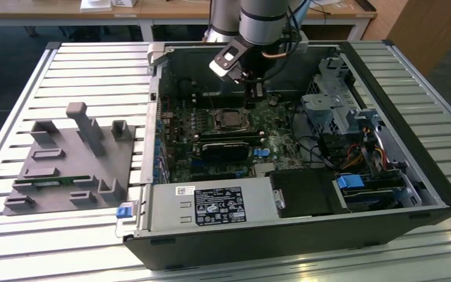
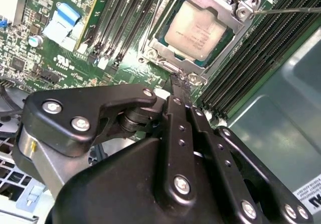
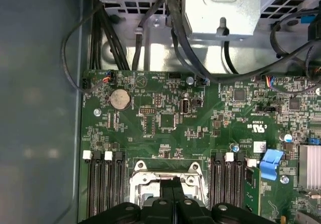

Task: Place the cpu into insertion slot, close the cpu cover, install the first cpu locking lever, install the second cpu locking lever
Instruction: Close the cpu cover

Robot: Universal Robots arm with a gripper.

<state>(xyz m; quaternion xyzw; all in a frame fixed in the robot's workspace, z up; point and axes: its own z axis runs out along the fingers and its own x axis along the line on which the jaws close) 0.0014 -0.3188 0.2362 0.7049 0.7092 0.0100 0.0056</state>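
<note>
As the cpu [image 2: 195,30] lies seated beneath the lowered cover [image 2: 161,49], just ahead of the end effector [image 2: 179,81] | end effector clenched, empty, pinched narrow, seemingly for pushing a lever [image 2: 291,10] | lever off cover's far corner

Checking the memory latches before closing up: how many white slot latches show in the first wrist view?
4: two white latches sit on one side of the cpu cover, two on the other; more may be hidden.

cpu [image 2: 195,33]: pale silvery-grey face; cpu cover [image 2: 158,46]: dull silver frame; motherboard [image 3: 165,118]: green, speckled with fine pale print; memory slots [image 2: 125,18]: black; gripper [image 2: 179,81]: matte black, silver screw heads; connector clip [image 3: 272,163]: bright blue; slatted table [image 1: 92,64]: pale grey stripes
</note>
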